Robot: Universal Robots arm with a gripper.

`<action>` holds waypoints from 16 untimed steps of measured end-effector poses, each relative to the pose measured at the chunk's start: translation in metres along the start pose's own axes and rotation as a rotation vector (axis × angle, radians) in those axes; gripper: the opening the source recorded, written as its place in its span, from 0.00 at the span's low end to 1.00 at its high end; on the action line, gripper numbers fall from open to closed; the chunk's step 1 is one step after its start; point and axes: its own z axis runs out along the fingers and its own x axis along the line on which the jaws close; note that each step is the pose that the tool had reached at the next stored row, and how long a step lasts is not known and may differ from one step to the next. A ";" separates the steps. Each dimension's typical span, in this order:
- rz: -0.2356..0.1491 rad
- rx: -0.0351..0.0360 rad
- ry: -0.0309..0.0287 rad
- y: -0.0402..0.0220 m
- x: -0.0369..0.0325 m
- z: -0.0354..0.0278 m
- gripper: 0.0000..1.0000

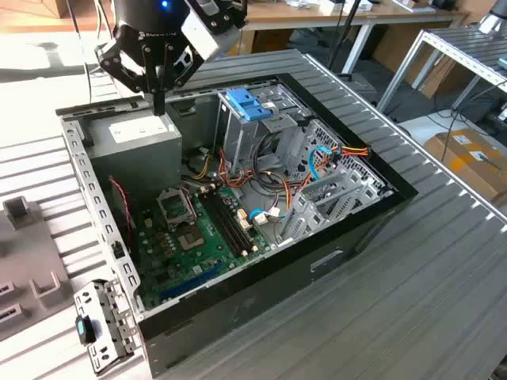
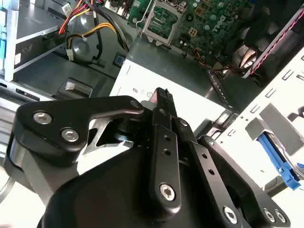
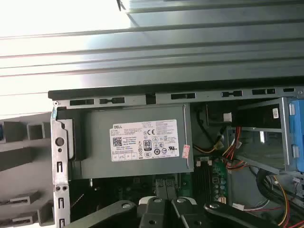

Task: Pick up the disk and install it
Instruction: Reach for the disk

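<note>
Silver disk (image 1: 276,123), mostly hidden, apparently seated in drive cage (image 1: 238,138) beneath blue bracket (image 1: 248,103)

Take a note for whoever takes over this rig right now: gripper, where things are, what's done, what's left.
Gripper: shut, holding nothing, poised over the grey power supply in the open computer case; contact unclear.
Blue bracket sits atop the drive cage beside the power supply.
Done: cannot tell whether the disk is already in the cage.
Left: no disk in the gripper; pick-up and install unconfirmed.
</note>
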 end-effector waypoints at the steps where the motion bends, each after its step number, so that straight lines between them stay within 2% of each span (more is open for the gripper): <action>1: 0.000 0.0000 0.0000 0.0000 0.0002 0.0000 0.11; 16: 0.000 -0.0001 0.0000 -0.0009 0.0115 -0.0003 0.11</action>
